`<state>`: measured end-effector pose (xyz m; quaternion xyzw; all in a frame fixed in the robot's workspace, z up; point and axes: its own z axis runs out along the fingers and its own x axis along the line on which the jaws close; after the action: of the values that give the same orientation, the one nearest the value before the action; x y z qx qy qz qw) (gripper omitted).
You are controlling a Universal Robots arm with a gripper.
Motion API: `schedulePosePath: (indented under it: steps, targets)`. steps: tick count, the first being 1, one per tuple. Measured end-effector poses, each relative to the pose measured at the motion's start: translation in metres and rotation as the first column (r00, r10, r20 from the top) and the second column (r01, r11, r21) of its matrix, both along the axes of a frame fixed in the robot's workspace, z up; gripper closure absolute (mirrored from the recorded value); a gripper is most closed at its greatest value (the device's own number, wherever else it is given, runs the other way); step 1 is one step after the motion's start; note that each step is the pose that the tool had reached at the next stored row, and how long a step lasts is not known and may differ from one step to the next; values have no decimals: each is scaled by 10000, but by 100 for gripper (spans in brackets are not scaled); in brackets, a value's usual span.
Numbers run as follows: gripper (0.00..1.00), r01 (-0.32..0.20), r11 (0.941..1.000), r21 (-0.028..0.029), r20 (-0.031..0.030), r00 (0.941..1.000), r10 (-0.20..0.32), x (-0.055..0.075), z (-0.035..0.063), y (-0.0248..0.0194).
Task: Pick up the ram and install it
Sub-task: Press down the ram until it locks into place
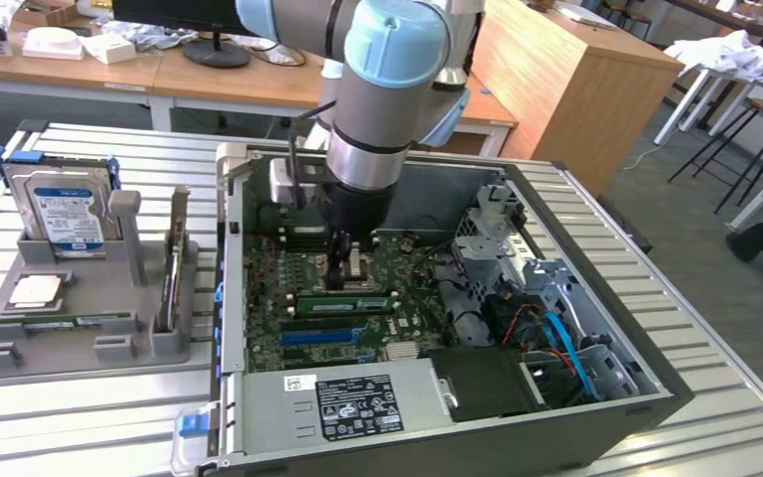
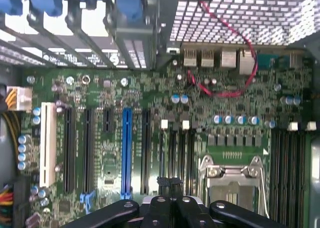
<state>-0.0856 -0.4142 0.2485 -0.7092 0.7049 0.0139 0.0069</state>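
**Wrist view: clenched pincer hovering over open PC's board**

Wrist cam is showing the gripper point(image 2: 170, 184) w/ its black fingers pressed together, grasping nothing visible. Beyond them the green motherboard point(image 2: 150, 86) is spreading out, w/ a blue slot point(image 2: 126, 153) to one side, the metal CPU socket point(image 2: 232, 180) to the other and a red cable point(image 2: 235, 53) looping farther off.

In the exterior view, the power supply point(image 1: 342, 402) is sitting nearest the cam inside the computer case point(image 1: 674, 397). Behind it the ram point(image 1: 346, 303), a green stick, is lying across the board in a slot, just beside the gripper point(image 1: 346, 281) coming straight down on the arm point(image 1: 381, 99). Can't tell if they're touching. On the exterior view's left, a grey tray point(image 1: 90, 338) is holding a square processor chip point(image 1: 37, 290) and, farther back, an upright hard drive point(image 1: 64, 209).
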Motion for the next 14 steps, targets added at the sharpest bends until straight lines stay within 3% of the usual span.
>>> schedulePosePath:
  steps: [14]
  targets:
    - [90,-1,10000,1,0,10000,1,-51,-29,0]
